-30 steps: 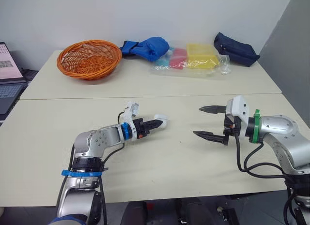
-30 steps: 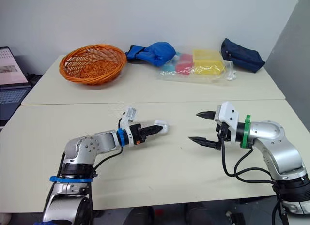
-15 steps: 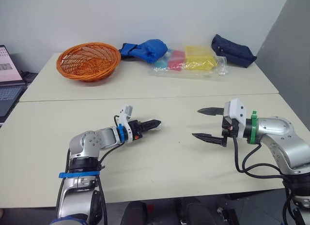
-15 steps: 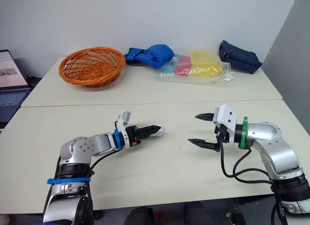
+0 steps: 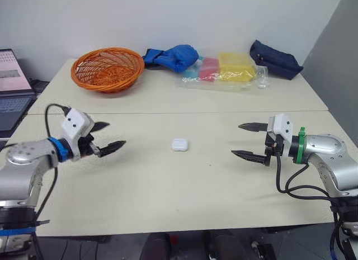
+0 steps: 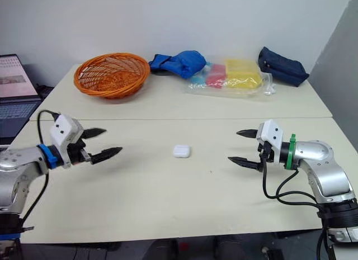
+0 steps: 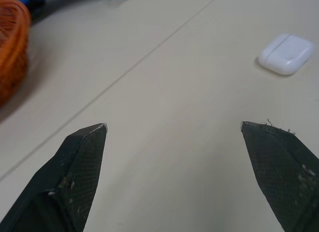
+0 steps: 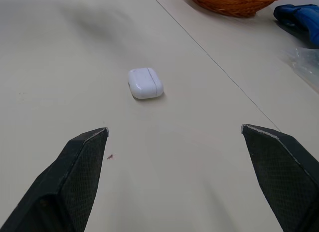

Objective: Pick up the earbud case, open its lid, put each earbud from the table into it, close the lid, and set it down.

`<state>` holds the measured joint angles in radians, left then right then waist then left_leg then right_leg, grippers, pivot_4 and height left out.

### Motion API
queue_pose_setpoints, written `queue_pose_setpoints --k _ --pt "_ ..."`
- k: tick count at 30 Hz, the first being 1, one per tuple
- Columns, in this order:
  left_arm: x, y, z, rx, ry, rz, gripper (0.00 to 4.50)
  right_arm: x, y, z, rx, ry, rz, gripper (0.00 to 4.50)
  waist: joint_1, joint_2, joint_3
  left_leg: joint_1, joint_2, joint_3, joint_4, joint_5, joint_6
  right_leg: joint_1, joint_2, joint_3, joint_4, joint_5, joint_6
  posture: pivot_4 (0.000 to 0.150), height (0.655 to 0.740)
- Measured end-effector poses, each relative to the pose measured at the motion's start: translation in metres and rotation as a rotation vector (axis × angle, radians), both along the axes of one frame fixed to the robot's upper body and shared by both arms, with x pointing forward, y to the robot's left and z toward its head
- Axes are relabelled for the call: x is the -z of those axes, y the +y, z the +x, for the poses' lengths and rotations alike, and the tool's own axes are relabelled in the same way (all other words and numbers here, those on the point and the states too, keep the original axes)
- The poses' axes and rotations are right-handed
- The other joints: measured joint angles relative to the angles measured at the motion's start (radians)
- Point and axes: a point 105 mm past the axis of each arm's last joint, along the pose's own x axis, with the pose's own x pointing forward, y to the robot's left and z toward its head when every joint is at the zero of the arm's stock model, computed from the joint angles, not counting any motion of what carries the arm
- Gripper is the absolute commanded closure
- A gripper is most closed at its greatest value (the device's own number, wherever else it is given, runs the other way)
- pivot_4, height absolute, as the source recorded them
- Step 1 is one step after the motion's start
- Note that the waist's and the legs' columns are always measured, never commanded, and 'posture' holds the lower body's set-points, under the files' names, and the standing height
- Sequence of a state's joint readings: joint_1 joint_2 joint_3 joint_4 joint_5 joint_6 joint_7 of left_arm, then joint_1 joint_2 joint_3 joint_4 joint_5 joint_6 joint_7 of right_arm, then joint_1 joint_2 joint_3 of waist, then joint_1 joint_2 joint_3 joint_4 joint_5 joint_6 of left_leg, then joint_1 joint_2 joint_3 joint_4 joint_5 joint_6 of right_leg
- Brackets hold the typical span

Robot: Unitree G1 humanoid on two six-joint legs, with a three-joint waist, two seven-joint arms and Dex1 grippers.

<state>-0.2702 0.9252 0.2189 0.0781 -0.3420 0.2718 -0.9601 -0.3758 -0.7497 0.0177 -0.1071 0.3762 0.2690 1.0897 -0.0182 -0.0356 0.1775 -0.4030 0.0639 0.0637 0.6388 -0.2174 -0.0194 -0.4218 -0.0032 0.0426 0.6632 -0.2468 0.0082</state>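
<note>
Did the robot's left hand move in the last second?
Yes. The left hand let go of the small white earbud case and swung to the robot's left, ending in line with the orange wicker basket.

Laptop: cut by the left edge in both eye views; screen content too small to read. Case: lid shut, inside hidden; blurred in the left wrist view. Basket: cut by the edge in both wrist views, far rim out of frame. Blue bag: cut by the edge in the right wrist view. Plastic bag: coloured contents blurred behind the film, kind cannot be told. Speck on the surface near the case: too small to identify.
</note>
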Motion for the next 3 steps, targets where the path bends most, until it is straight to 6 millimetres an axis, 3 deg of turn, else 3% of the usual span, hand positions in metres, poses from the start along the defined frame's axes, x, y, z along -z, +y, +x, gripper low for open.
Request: queue_pose_setpoints --k 3 --pt "0.0027 0.0011 0.0036 -0.007 -0.002 -0.026 0.02 -0.0008 0.0001 0.0008 0.000 -0.002 0.001 0.00 -0.002 0.000 0.000 -0.001 -0.001 0.002 0.000 0.000 0.000 -0.001 0.001 0.000 0.000 0.000 0.003 0.150 0.7400"
